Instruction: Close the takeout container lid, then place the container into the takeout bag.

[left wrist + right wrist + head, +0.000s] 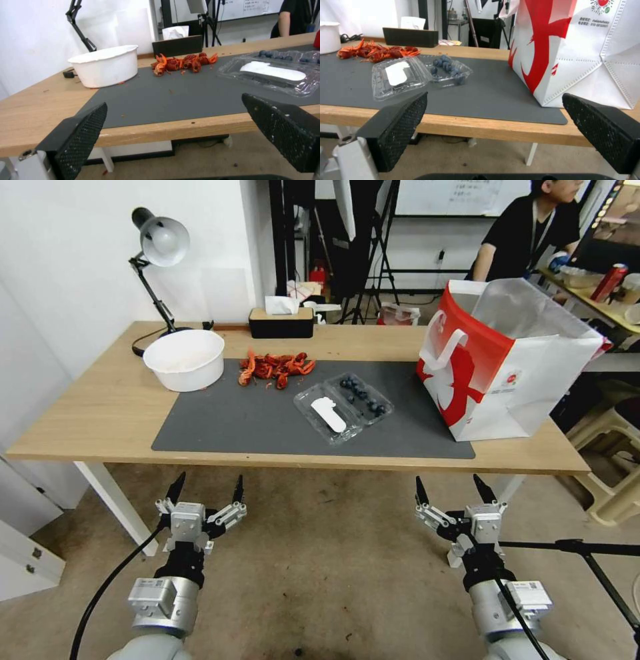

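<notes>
Container [343, 408], a small clear clamshell, lies wide open on the grey mat [233, 423], nearer the desk's [87, 413] front edge than its back. Its 2 halves sit side by side: the lid [328, 415] lies flat with its white oblong label facing up, and the other half holds a loose cluster of dark blueberries [362, 393]. Toward the desk's right end the red-and-white bag [507, 360] stands upright, mouth open, silvery lining showing. Red crayfish [275, 368] lie near the mat's back edge, a white bowl [185, 360] beside them. Left gripper [207, 491] and right gripper [452, 488] hang off the desk's front edge, jaws spread wide, holding nothing.
</notes>
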Controlling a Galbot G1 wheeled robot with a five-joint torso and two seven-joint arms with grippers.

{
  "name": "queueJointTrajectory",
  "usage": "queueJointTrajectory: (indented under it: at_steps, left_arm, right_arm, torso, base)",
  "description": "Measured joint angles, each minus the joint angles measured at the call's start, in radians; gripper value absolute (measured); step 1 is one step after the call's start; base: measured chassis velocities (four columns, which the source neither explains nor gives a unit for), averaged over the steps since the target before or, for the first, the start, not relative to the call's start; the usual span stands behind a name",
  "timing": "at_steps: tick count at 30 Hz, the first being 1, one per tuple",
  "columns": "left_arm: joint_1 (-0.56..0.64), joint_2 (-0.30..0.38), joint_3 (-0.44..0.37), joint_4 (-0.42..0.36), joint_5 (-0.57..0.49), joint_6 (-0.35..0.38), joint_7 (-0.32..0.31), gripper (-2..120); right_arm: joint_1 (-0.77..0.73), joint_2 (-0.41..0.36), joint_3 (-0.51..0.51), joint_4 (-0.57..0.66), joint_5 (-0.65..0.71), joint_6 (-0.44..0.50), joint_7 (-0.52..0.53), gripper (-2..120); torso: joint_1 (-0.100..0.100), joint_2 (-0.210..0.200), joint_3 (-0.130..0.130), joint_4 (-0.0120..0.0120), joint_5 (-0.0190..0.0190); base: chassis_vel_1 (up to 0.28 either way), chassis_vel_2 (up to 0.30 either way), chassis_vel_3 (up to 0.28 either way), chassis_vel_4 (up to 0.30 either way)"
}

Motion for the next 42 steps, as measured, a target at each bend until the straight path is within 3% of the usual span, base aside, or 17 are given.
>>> queueJointTrajectory:
  at_steps: [26,29,35,42]
  left_arm:
    - [-0.01,0.01,0.006,-0.001,-0.024,0.013,-0.009,100]
    - [-0.058,0.058,0.037,-0.012,-0.128,0.081,-0.056,100]
    - [-0.111,0.111,0.072,-0.025,-0.246,0.158,-0.109,100]
    - [-0.204,0.205,0.132,-0.047,-0.455,0.293,-0.202,100]
  right_arm:
    - [-0.004,0.016,0.016,0.01,0.002,-0.031,-0.024,100]
    - [-0.025,0.094,0.1,0.059,0.021,-0.169,-0.141,100]
    - [-0.012,0.108,0.129,0.058,0.052,-0.182,-0.18,100]
    - [0.011,0.086,0.138,0.026,0.119,-0.112,-0.213,100]
  torso:
    - [0.0,0.0,0.0,0.0006,0.0001]
    - [0.0,0.0,0.0,-0.0008,-0.0005]
    - [0.0,0.0,0.0,0.0001,-0.0003]
    - [0.0,0.0,0.0,0.0,-0.0001]
  base:
    - [0.0,0.0,0.0,0.0]
    - [0.0,0.0,0.0,0.0]
    - [0.0,0.0,0.0,0.0]
    - [0.0,0.0,0.0,0.0]
